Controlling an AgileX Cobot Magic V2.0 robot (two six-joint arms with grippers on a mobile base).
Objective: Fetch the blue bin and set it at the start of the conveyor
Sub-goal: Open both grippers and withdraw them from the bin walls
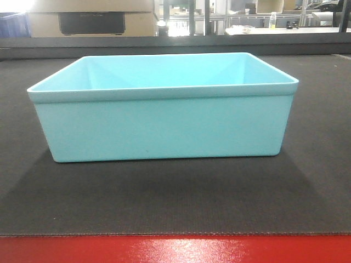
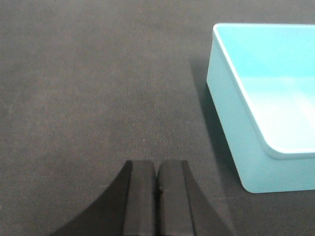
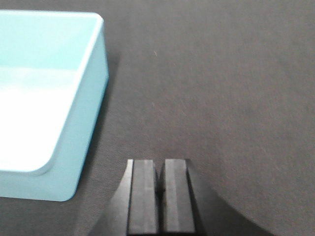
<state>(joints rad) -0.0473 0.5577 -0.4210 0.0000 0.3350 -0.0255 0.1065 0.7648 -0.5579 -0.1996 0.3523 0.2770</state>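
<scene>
blue bin [image 1: 164, 118] sat flat on conveyor start [image 1: 175, 208] | left end effector [image 2: 157, 189] and right end effector [image 3: 161, 189] clenched empty, either side | looks placed, just back off

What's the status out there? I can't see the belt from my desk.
Left gripper shut, empty. Right gripper shut, empty. Blue bin upright on the conveyor start, between both grippers, untouched. Nothing in the way.

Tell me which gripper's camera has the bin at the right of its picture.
The left gripper: its view shows the bin at the right. The right gripper sees it at the left.
</scene>
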